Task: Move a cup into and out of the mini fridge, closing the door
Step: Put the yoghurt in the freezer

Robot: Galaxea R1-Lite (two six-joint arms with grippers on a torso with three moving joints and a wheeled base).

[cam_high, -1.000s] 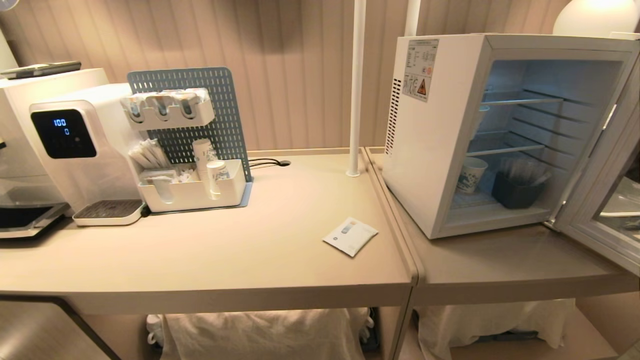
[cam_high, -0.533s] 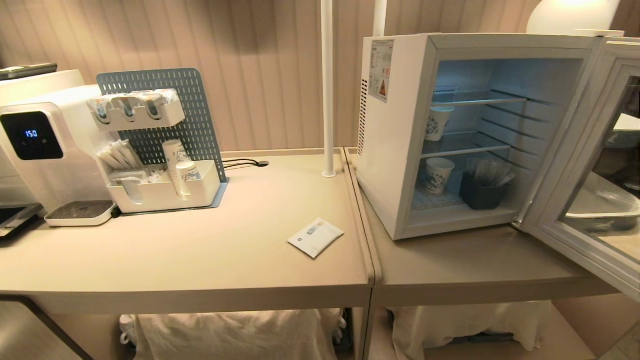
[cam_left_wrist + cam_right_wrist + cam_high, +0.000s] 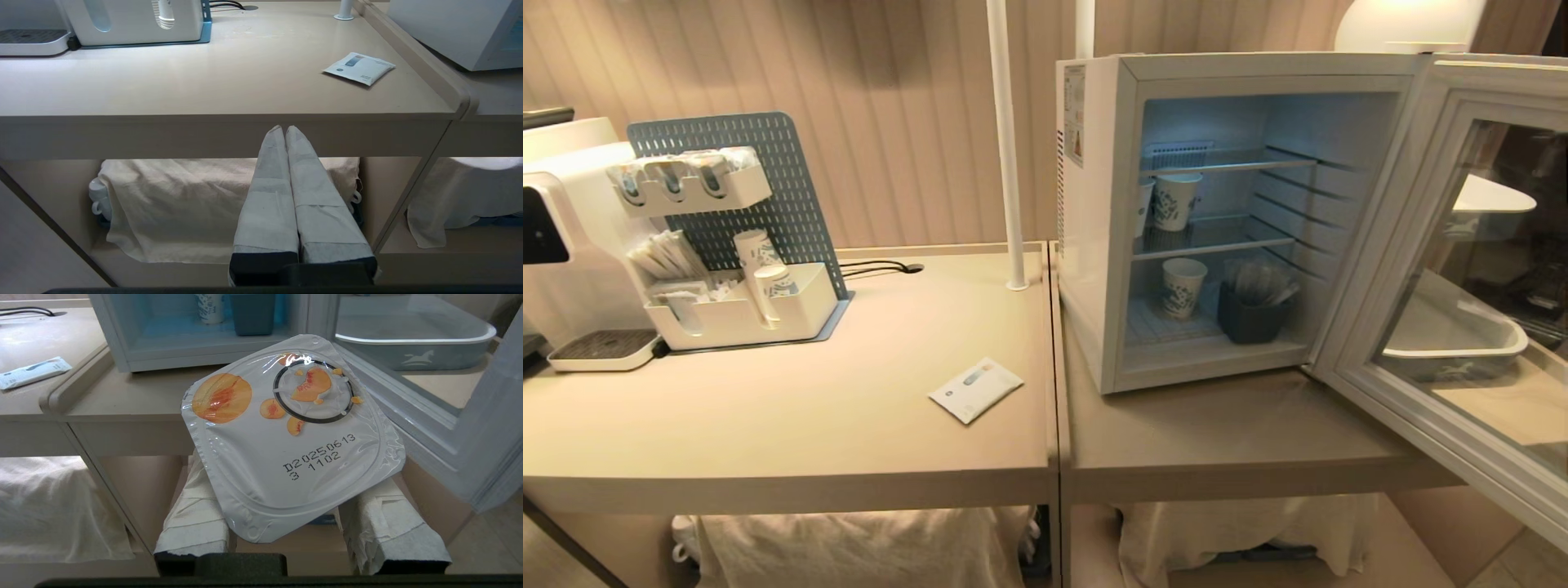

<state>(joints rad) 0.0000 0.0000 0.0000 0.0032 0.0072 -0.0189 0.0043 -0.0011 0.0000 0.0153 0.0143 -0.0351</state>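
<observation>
The cup (image 3: 286, 437) is a small white pot whose foil lid, printed with orange fruit, faces the right wrist camera. My right gripper (image 3: 288, 477) is shut on it, one wrapped finger on each side below the lid, and the fingertips are hidden under it. The cup hangs in front of the table edge, before the mini fridge (image 3: 1094, 245). The door (image 3: 1372, 269) stands swung wide open to the right. My left gripper (image 3: 284, 130) is shut and empty, level with the table's front edge. Neither gripper shows in the head view.
Inside the fridge stand patterned paper cups (image 3: 1183, 286) on two levels and a dark bin (image 3: 1250, 314). A white sachet (image 3: 974, 389) lies on the left table. An organiser (image 3: 735, 310), a water dispenser (image 3: 556, 245) and a white pole (image 3: 1006, 147) stand further back. Cloth-covered items sit below.
The whole head view has slid to the left, so the camera has moved rightwards. The fridge's open front now sits nearer the middle. Nothing on the tables has shifted.
</observation>
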